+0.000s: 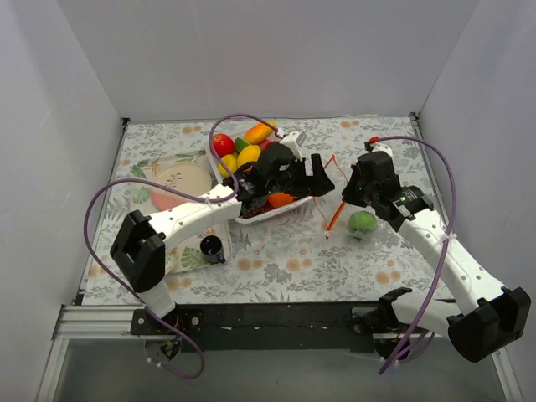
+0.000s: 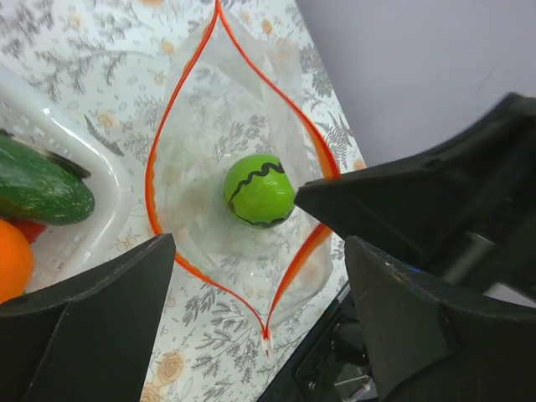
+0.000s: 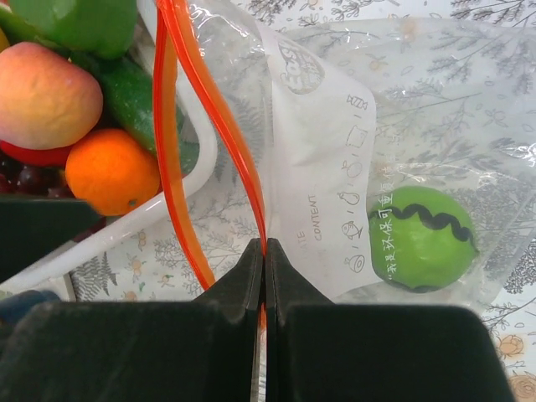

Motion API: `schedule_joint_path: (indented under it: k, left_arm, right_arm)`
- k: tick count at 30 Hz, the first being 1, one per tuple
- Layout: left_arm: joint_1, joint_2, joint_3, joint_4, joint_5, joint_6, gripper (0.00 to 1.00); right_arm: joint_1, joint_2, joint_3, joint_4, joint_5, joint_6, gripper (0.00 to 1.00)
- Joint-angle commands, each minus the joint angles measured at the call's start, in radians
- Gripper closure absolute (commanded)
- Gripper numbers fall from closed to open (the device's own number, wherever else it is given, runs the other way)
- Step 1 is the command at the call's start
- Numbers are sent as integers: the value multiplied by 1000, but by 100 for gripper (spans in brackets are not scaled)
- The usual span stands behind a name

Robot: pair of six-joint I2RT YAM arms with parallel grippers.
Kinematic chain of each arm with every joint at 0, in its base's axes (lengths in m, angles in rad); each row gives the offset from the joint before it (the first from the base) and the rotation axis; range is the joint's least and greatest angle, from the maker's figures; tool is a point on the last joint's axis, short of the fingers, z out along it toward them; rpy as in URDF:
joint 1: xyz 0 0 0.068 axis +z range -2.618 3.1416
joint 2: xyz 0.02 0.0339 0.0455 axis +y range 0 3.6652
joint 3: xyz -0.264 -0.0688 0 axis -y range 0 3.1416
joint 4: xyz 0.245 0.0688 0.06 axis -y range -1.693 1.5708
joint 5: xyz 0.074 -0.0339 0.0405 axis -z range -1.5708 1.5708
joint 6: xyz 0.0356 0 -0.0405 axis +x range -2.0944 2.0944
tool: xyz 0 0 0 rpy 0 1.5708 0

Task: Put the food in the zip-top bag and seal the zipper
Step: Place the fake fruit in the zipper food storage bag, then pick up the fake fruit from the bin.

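Right wrist, right fingers [image 3: 254, 280] pinching zipper [image 3: 219, 117], its length running away, left fingers [image 2: 322, 197] spread

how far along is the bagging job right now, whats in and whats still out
Done: one green ball-shaped toy with a black wavy line lies inside the clear plastic zip-top bag. In hand: the right gripper is shut on the orange-red zipper strip, mouth open; the left gripper is open and empty. Left: the round orange fruit, green cucumber and other toys sit in the white tray, zipper unsealed.
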Motion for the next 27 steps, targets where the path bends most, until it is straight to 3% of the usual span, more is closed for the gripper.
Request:
schedule_joint_path:
  k: [1, 3, 4, 7, 11, 17, 27]
  left_arm:
    - [14, -118, 102, -118, -155, 155, 19]
    - [34, -95, 165, -211, -219, 237, 17]
    - [37, -75, 196, -248, -333, 273, 12]
    - [39, 6, 248, -300, -461, 428, 3]
    - [46, 124, 314, -329, -565, 536, 2]
    - [52, 181, 331, -314, -592, 608, 2]
    - [52, 195, 267, -300, -619, 597, 2]
  right_arm:
    - [-29, 0, 60, 15, -10, -35, 99]
    - [-31, 3, 63, 23, -20, -35, 99]
    - [-31, 5, 66, 26, -23, -36, 99]
    - [-33, 8, 62, 35, -25, -36, 99]
    - [-31, 14, 60, 38, -40, -33, 99]
    - [-31, 8, 46, 41, -48, -30, 99]
    - [-31, -5, 16, 56, -69, -21, 99]
